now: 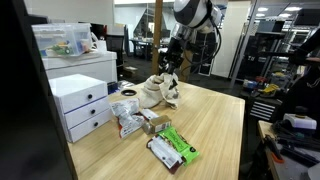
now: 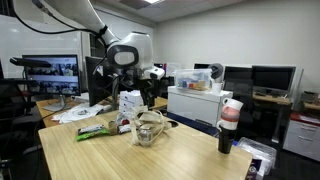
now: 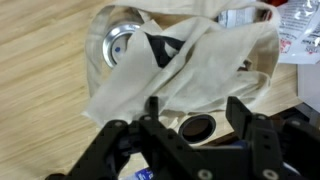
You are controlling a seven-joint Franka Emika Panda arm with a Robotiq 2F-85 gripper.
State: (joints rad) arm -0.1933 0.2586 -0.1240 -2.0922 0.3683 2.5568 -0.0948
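My gripper point(image 3: 178, 125) hangs open just above a crumpled white cloth bag point(image 3: 195, 55) with a black print. Nothing is between the fingers. A dark round opening point(image 3: 197, 127) shows right under the jaws. A clear glass container with a metal base point(image 3: 118, 45) lies partly under the cloth. In both exterior views the gripper point(image 1: 171, 68) point(image 2: 150, 92) is over the bag point(image 1: 155, 93) point(image 2: 130, 103) near the middle of the wooden table point(image 1: 215, 125).
Snack packets, one of them green point(image 1: 178, 143) point(image 2: 92, 129), lie on the table by the bag. A white drawer unit point(image 1: 78, 102) stands at the table's side with a plastic bin point(image 1: 62, 40) behind it. A cup point(image 2: 231, 116) stands near the table's corner.
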